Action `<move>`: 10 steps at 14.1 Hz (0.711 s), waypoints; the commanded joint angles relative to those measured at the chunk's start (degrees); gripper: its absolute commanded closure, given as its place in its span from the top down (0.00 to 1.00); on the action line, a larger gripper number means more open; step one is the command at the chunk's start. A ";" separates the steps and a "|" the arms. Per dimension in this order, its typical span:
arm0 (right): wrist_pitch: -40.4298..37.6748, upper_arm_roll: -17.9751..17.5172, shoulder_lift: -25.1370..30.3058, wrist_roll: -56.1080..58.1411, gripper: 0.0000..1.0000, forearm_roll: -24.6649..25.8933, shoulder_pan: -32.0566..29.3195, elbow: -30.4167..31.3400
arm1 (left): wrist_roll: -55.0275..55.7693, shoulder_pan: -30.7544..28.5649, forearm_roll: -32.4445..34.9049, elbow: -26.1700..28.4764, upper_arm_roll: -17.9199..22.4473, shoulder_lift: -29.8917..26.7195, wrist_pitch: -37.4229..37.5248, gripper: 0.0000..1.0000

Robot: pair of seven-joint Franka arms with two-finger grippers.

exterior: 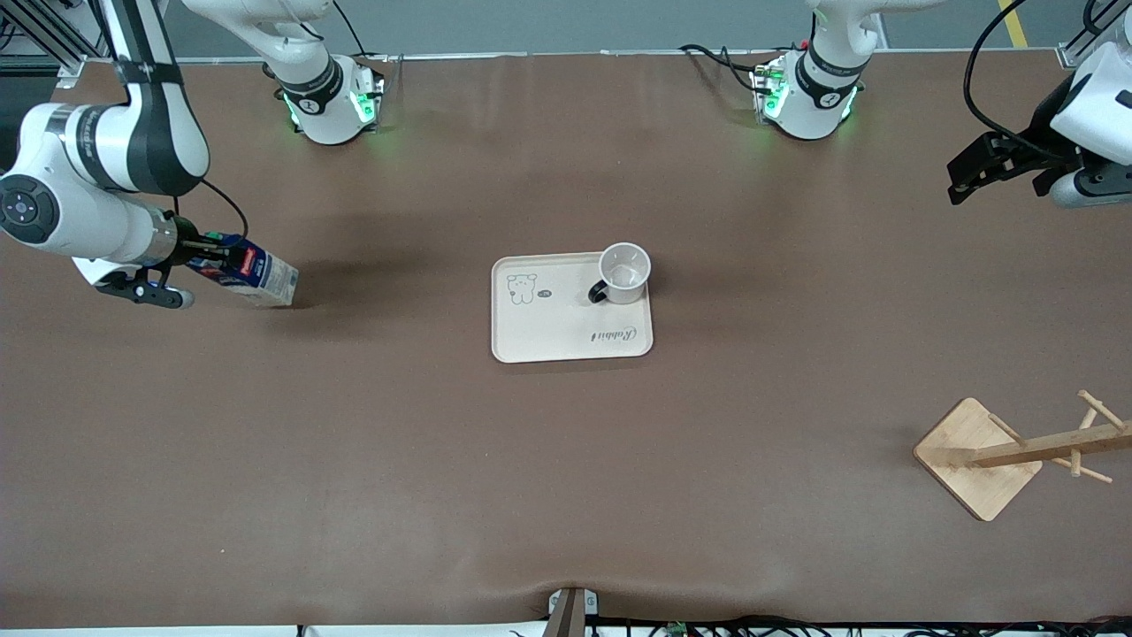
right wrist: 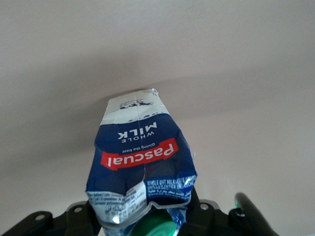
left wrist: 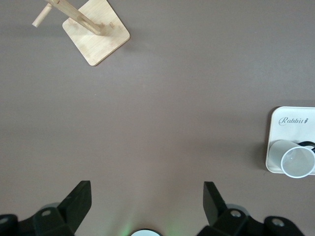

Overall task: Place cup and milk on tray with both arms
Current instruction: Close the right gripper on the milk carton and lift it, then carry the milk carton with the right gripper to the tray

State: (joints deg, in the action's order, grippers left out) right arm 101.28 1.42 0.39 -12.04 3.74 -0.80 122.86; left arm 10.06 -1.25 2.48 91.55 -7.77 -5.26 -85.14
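The white cup [exterior: 624, 272] stands on the cream tray [exterior: 566, 327], at the corner toward the left arm's end and the robots' bases; it also shows in the left wrist view [left wrist: 297, 160] on the tray [left wrist: 285, 129]. My right gripper [exterior: 212, 255] is shut on the top of the dark-blue milk carton [exterior: 256, 276], which is tilted, its beige end on or just above the table toward the right arm's end. The right wrist view shows the carton [right wrist: 140, 162] squeezed between the fingers, green cap toward the camera. My left gripper [exterior: 973, 177] hangs open and empty over the table's left-arm end, and also shows in the left wrist view [left wrist: 147, 196].
A wooden rack with a square base [exterior: 977, 456] and pegs stands near the front camera at the left arm's end; it also shows in the left wrist view [left wrist: 96, 32]. The arm bases with green lights [exterior: 332, 102] stand along the table's edge.
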 commanded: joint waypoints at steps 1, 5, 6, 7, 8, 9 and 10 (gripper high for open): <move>-9.24 -0.01 0.14 -8.30 0.00 -1.62 6.92 -8.31 | -0.39 0.02 -0.37 0.82 0.12 -0.72 -0.38 1.00; -11.64 -0.10 -2.58 -21.52 0.00 -2.24 22.12 -17.46 | -0.48 -0.24 -0.55 0.82 0.21 -0.63 -0.55 1.00; -11.72 -0.01 -5.02 -23.18 0.00 -3.81 25.02 -20.26 | -0.48 -0.33 -0.55 0.91 0.30 -0.63 -0.73 1.00; -11.55 -0.10 -8.01 -27.20 0.00 -6.26 26.53 -22.99 | -0.48 -0.68 -0.72 1.00 0.30 -0.54 -1.08 1.00; -10.76 -0.10 -11.08 -30.72 0.00 -8.02 28.11 -25.62 | -0.48 -0.77 -0.73 1.00 0.30 -0.54 -1.25 1.00; -8.49 -0.01 -13.72 -32.85 0.00 -9.09 30.39 -27.30 | -0.48 -0.77 -0.73 1.09 0.38 -0.54 -1.26 1.00; -5.34 -0.01 -14.97 -34.87 0.00 -9.27 32.07 -27.67 | -0.48 -0.85 -0.73 1.09 0.38 -0.54 -1.26 1.00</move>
State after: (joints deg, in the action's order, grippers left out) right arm 93.92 0.60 -8.30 -43.43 -4.02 28.97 100.59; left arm 10.06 -1.72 2.48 91.93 -7.54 -5.19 -85.60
